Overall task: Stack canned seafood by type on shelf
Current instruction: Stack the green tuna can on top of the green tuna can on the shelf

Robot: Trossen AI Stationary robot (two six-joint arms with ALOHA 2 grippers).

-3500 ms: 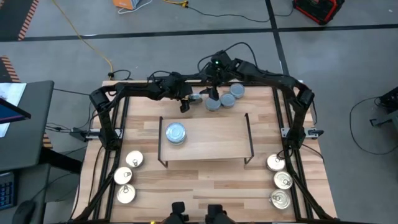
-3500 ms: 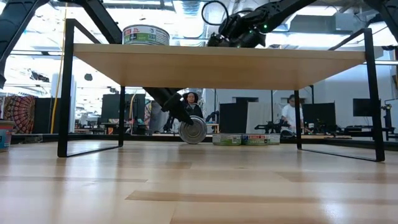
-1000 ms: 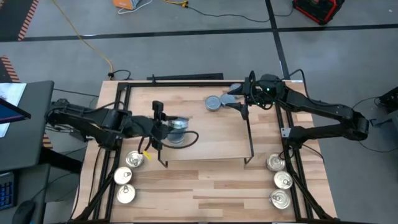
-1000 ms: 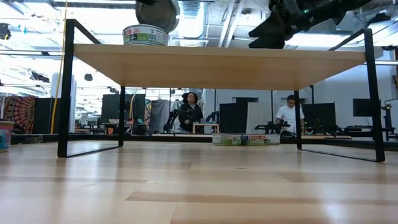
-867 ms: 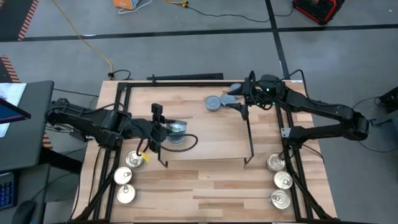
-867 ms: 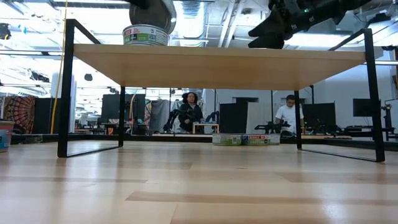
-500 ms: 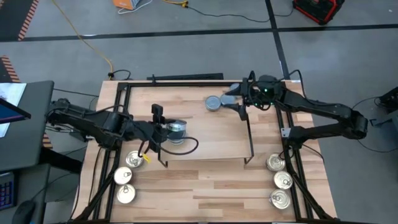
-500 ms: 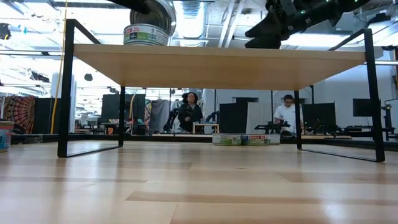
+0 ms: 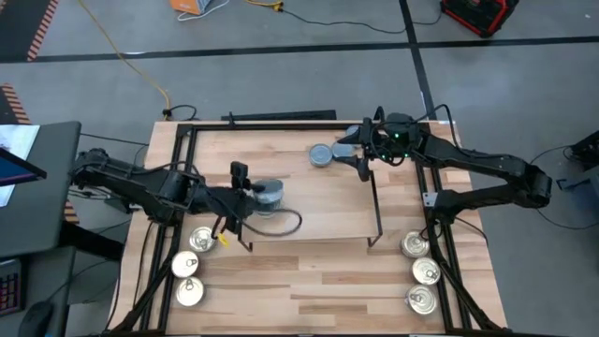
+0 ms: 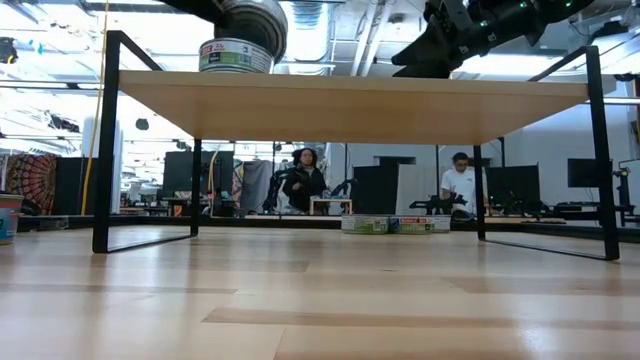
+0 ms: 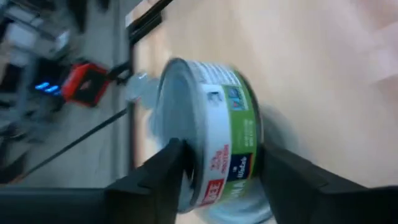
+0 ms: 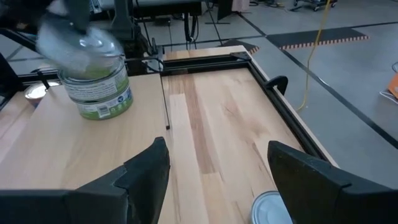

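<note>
High view: the left claw reaches over the shelf, a tin between its fingers above the stack there. The right claw hangs open and empty beside a blue-grey tin on the surface.

Low view: the tin sits tilted above the stacked tin.

Left wrist view: fingers flank the tin; whether they grip it I cannot tell.

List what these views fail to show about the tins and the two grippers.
- Left gripper: tin sits between its fingers; blur in the left wrist view hides whether it is gripped.
- Shelf: in the low view, its top hides the lower part of the stack.
- Right gripper: too small in the high view to judge contact with the blue-grey tin.
</note>
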